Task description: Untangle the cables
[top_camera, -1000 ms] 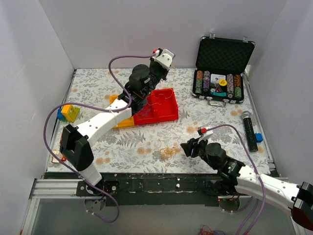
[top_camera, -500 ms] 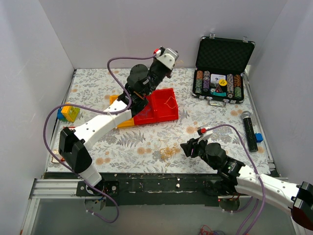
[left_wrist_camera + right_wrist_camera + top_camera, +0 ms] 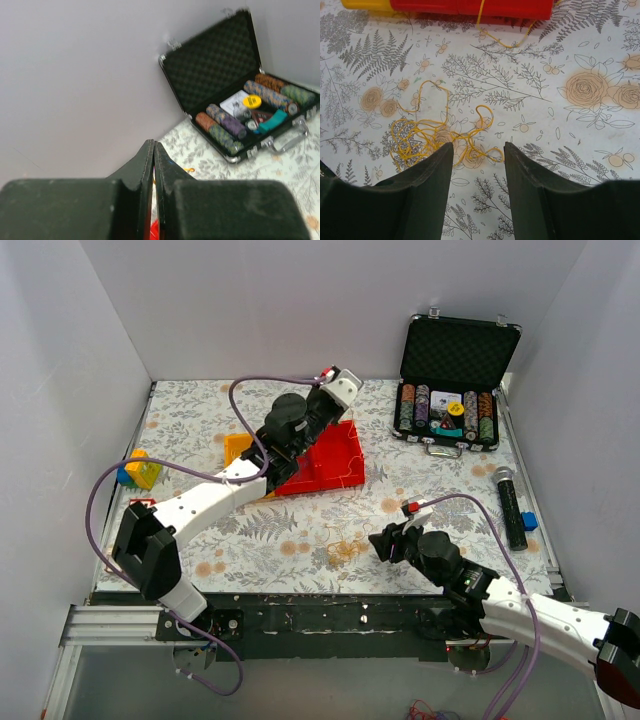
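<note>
Meanwhile, left arm has swung: across the last second its wrist rose toward the back wall, then settled lower and nearer the front. Left gripper (image 3: 153, 144) is pinched shut, fingers pressed flat together, aimed at the open poker chip case (image 3: 235, 100). Only a sliver of red and white shows in the seam. Cannot tell whether a wire is caught there.

Red tray (image 3: 335, 455) has not shifted with that swing. It sits about where it was a second ago, and looks flat. Less of the yellow block (image 3: 238, 448) shows at its left.

Cables (image 3: 435, 135): a loose knot of yellow-orange wire on the floral tablecloth (image 3: 580, 150) near the front edge, about where it was. A separate strand (image 3: 505, 44) hangs over the tray's near wall, top of right wrist view. Its far end is out of sight.

Right gripper (image 3: 477, 147) has hardly moved. Jaws wide apart, holding nothing, hovering just above the knot's right edge.

Judgement: the strand at the tray is likely separate from the knot. Most loops remain bunched, so little is undone. Pinning the knot with the right gripper before another pull seems wise.
</note>
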